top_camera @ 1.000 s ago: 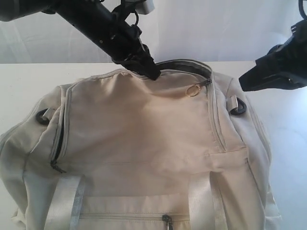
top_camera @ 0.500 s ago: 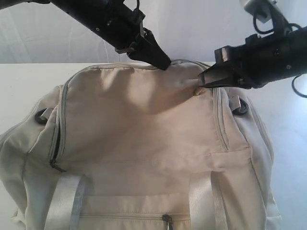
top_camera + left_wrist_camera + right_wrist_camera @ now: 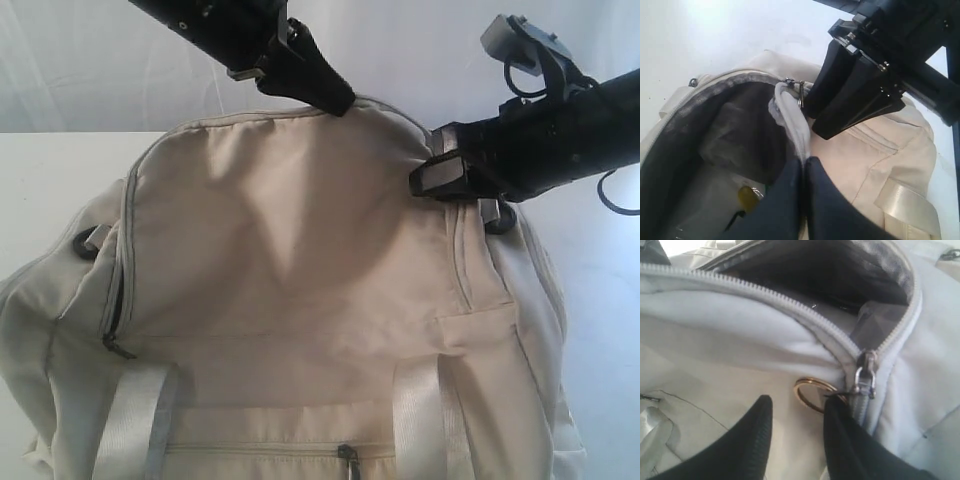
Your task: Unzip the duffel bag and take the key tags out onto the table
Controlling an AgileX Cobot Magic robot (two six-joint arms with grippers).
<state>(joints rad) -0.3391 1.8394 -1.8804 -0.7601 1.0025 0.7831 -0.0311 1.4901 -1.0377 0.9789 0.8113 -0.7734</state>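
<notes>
The duffel bag (image 3: 300,300) is sitting on the white table (image 3: 50,170). The left gripper (image 3: 804,167) is pinching the bag's opened rim at the far edge, lifting it. The right gripper (image 3: 795,427), fingers spread apart, is straddling the metal ring pull (image 3: 812,394) at the bag's far right corner.

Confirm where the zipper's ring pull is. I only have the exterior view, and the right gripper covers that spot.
Observer: In the right wrist view, the ring pull lies on the duffel bag between the right gripper's open fingers. It is not pinched.
Operator: What's the left gripper doing?
Observer: The left gripper is shut on the fabric edge of the bag's opening, and dark lining shows beside it.
Operator: Any tags visible?
Observer: The left wrist view shows something yellow deep inside, probably the key tags. It's too dim to say more.
</notes>
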